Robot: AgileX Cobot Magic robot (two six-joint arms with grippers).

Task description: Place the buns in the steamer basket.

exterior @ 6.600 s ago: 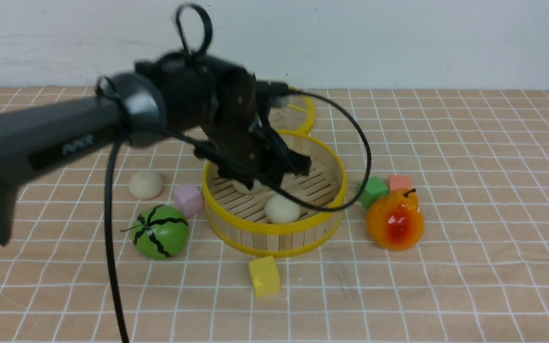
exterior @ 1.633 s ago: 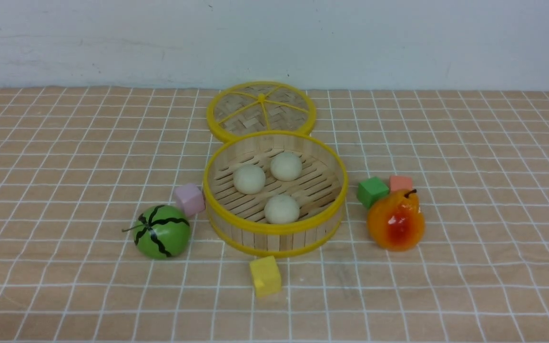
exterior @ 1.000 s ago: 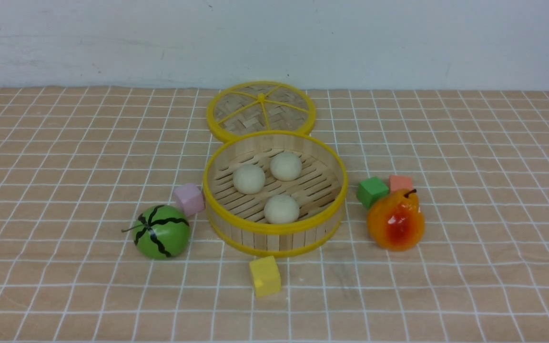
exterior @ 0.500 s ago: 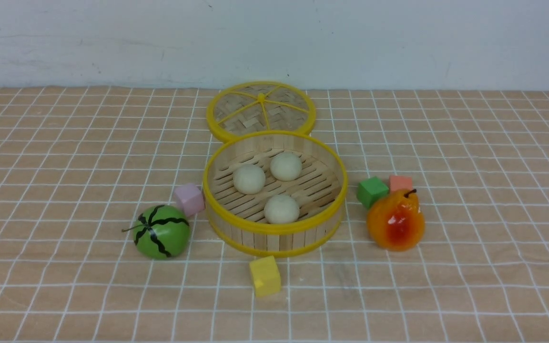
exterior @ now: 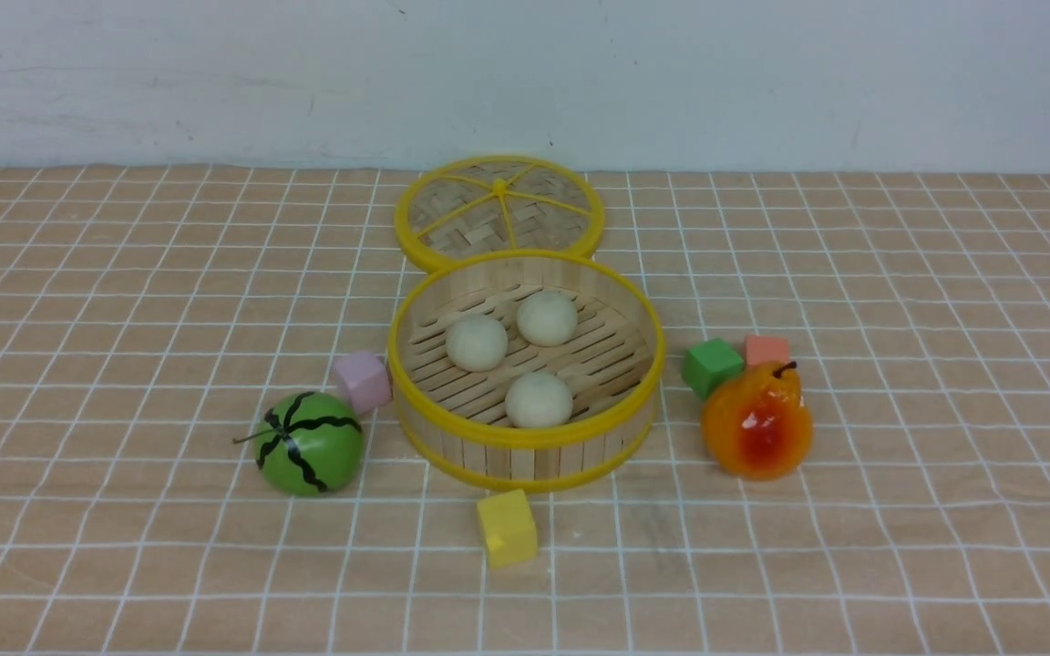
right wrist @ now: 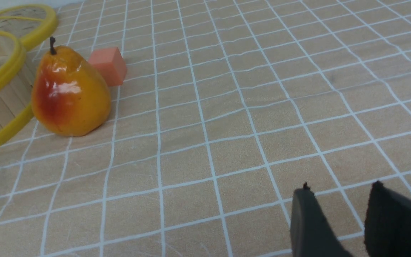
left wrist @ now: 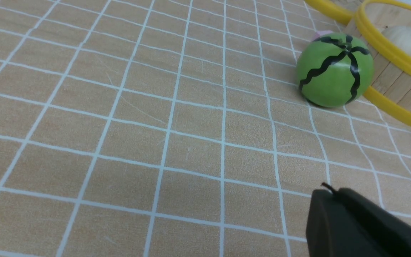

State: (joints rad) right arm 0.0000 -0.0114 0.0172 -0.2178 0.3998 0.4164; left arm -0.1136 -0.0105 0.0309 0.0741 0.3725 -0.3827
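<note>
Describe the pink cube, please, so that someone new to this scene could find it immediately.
Start at the steamer basket, the big round bamboo tray mid-table. On its left side, close against the wall, sits the pink cube, just behind the green watermelon ball. It is the only pale pink block there.

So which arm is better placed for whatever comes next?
Neither is needed: all three buns lie in the basket. If the lid followed, probably right: the right claw is open and its wrist view shows the lid, while the left claw is shut.
</note>
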